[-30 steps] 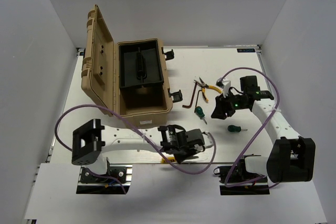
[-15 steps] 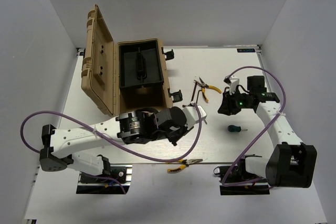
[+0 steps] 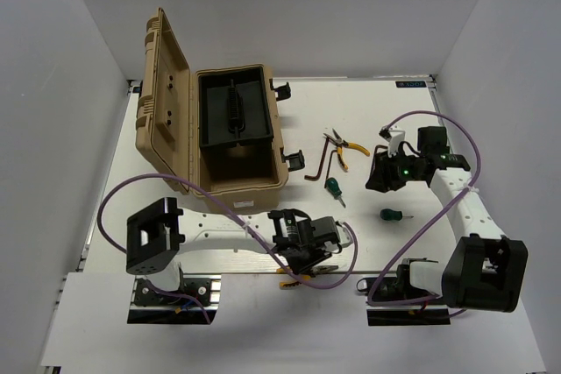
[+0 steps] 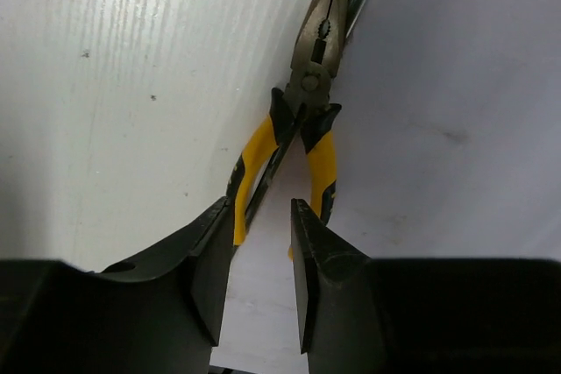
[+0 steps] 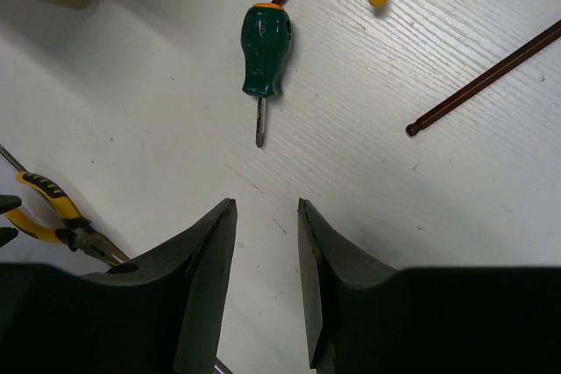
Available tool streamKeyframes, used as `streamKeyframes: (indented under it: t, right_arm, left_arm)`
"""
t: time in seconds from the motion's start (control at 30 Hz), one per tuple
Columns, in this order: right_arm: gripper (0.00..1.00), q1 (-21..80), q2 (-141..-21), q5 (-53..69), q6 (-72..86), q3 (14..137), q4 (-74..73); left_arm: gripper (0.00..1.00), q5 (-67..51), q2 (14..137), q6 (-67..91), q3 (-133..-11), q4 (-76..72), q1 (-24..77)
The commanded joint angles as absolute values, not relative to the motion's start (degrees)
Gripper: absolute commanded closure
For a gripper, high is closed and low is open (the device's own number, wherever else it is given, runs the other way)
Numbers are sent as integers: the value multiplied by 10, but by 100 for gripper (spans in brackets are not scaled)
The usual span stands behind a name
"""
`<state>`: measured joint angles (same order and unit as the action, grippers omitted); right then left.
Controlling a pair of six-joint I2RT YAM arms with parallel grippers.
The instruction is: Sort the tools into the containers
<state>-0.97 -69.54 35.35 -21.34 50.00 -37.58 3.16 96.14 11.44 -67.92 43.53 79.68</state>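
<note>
Hovering over the table's (image 3: 351, 107) near edge, the left gripper (image 4: 263, 216) has its fingers apart, and the yellow-handled pliers (image 4: 308, 98) lie at the tips — not clenched. Right gripper (image 5: 267, 212) is spread and empty, near the green screwdriver (image 5: 265, 50). Second pliers (image 3: 340, 148), hex keys (image 3: 316, 164) and stubby screwdriver (image 3: 392, 215) lie right of the open tan case (image 3: 237, 183).

A robotics lab cell: plain white walls (image 3: 53, 85) enclose a table (image 3: 368, 98) with two bolted arms (image 3: 219, 232).

metal pliers (image 4: 308, 98) with glossy yellow grips, matt grained table (image 4: 131, 85), smooth green plastic screwdriver (image 5: 266, 48)
</note>
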Motion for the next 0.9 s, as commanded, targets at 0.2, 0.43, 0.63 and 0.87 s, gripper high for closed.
streamKeyframes:
  t: [0.2,0.43,0.63,0.87]
  right_arm:
    - [60,-20,-704,375,-216,506,-382]
    - [60,-25,-707,380,-219,506,-384]
    - [60,-26,-706,384,-219,506,-388]
    - [60,-32,-708,393,-223,507,-390]
  left_arm:
    - [56,-43,958,137,-651,367,806]
    - [52,-70,976,137,-651,357,812]
    - [49,-62,998,137,-651,364,823]
    - [48,-40,1018,142,-640,363,824]
